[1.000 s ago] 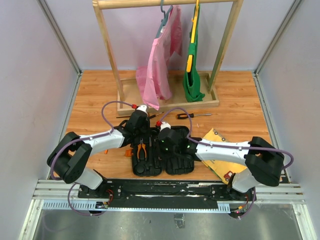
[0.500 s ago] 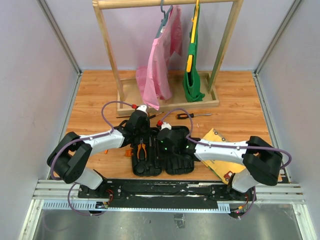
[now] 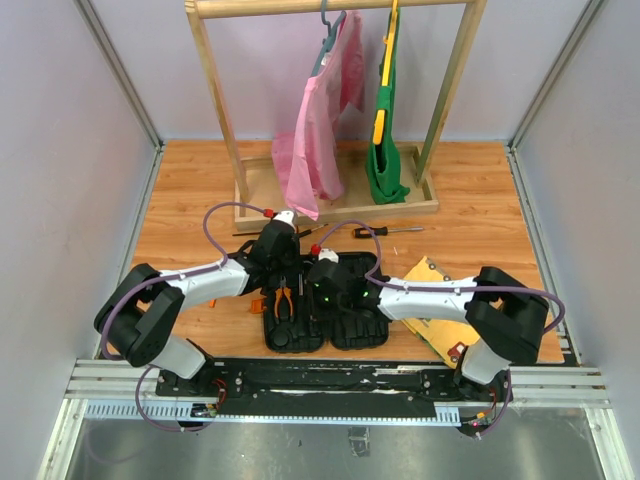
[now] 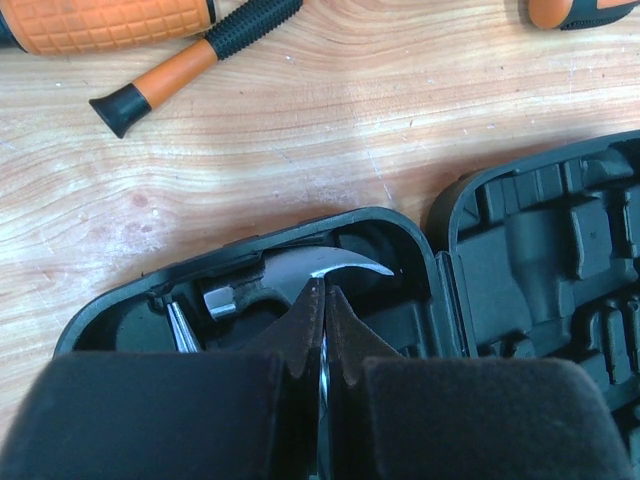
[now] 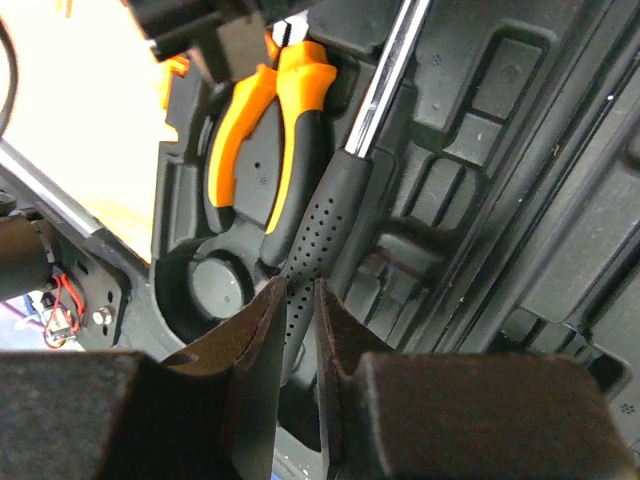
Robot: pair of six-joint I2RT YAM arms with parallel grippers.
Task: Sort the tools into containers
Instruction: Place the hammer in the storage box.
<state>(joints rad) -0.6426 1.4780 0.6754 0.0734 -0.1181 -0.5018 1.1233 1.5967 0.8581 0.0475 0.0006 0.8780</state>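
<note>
Right wrist: hammer (image 5: 322,215) lies diagonal, shaft pointing upper right.

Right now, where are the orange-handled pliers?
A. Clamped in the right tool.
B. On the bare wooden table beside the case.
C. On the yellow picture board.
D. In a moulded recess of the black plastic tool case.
D: the right wrist view shows the orange-handled pliers lying in a recess of the black plastic tool case, next to the hammer's black dotted grip.
</note>
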